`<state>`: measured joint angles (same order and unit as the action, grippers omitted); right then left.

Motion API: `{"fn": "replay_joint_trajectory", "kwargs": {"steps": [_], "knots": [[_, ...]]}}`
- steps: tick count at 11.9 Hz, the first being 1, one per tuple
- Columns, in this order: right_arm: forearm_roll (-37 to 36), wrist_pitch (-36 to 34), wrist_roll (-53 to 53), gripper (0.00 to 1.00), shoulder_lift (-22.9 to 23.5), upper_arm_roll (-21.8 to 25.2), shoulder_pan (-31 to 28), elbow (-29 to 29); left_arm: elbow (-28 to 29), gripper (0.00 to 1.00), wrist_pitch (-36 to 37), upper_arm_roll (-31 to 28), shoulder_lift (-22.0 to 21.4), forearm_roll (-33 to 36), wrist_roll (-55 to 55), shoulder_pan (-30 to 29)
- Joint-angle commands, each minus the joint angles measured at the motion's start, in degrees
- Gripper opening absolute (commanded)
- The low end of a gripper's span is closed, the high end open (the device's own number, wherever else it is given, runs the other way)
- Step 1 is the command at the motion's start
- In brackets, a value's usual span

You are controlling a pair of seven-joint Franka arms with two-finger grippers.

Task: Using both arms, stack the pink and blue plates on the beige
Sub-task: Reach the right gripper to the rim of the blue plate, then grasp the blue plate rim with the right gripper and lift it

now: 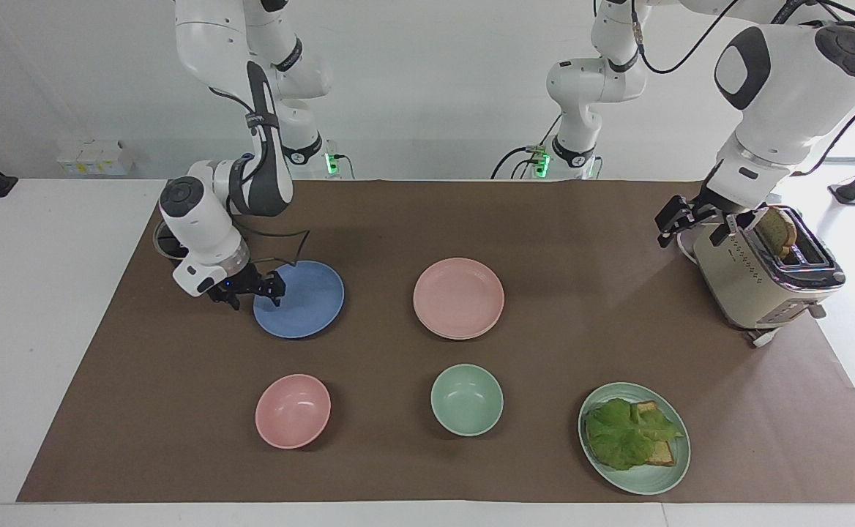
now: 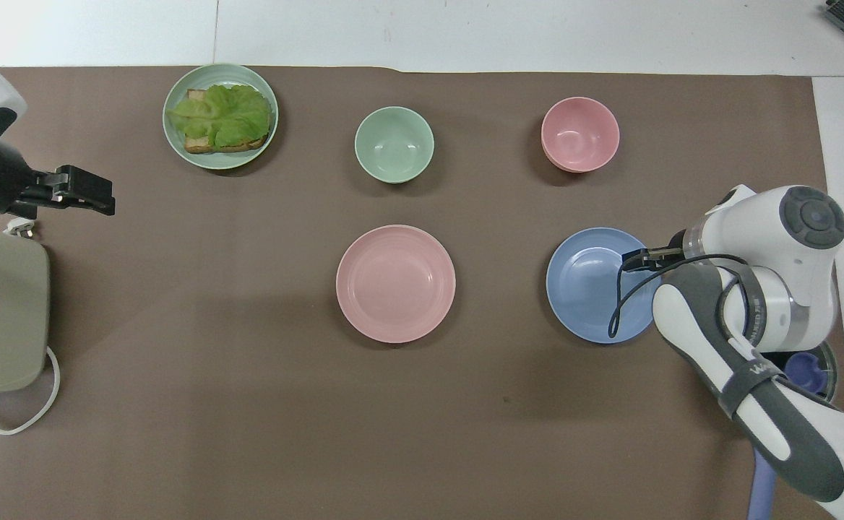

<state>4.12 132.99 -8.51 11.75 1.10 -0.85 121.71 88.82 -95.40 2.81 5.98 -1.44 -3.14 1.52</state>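
— How far along are they with the stacking?

— Barely started, I'd say. The medium-blue shallow round matte plate [image 1: 310, 300] lies flat on the brown-covered table [image 1: 581, 219]. The right arm's black two-finger end effector [image 1: 252, 288] is low at that plate's rim, on the edge toward the right arm's end of the table. It looks to be touching the rim or just beside it.

— Has it got hold of the plate?

— No, it is still open, not closed on the rim. The plate is not lifted, at any rate.

— And the pink one?

— The pale pink shallow round matte plate [image 1: 458, 296] sits mid-table, well apart from the right end effector, toward the left arm's end. It is about as far from the robots as the blue one. Nothing is touching it.

— Where's the beige round plate they are meant to stack on?

— I can't pick it out on its own anywhere. It may be lying under the pink plate, in which case the pink step is already done. I cannot say so from here.

— What about the other arm?

— It waits. The left end effector [image 1: 673, 223] hangs open and holds nothing, up beside the beige boxy toaster [image 1: 749, 285] and well away from both plates.

— So what's left?

— At the least, the blue plate has to be gripped, carried over and set on the stack.
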Motion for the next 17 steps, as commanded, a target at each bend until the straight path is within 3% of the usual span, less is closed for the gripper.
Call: {"fn": "replay_joint_trajectory", "kwargs": {"steps": [1, 2, 4, 12, 17], "knots": [[2.2, -1.7, -3.7, 0.14, -0.4, -0.4, -1.5, 0.9, -0.1, 1.00, 0.8, 0.4, -0.3, 0.7, 0.6, -0.6], [3.1, -1.9, -4.2, 0.06, -0.5, -0.4, -1.6, 0.9, -0.1, 1.00, 0.8, 0.4, -0.3, 0.7, 0.6, -0.6], [3.3, -1.9, -4.1, 0.01, -0.5, -0.4, -1.6, 1.0, -0.1, 1.00, 0.9, 0.4, -0.3, 0.7, 0.6, -0.6], [8.6, -2.4, -3.7, 0.00, -0.3, -1.3, -0.6, -0.9, -0.1, 1.00, 0.8, 0.4, -0.3, 0.7, 0.5, -0.6], [8.9, -7.8, 0.0, 0.00, -1.7, -3.0, 1.6, -6.3, -0.1, 1.00, 0.8, 0.4, -0.3, 0.7, 0.6, -0.6]]}}
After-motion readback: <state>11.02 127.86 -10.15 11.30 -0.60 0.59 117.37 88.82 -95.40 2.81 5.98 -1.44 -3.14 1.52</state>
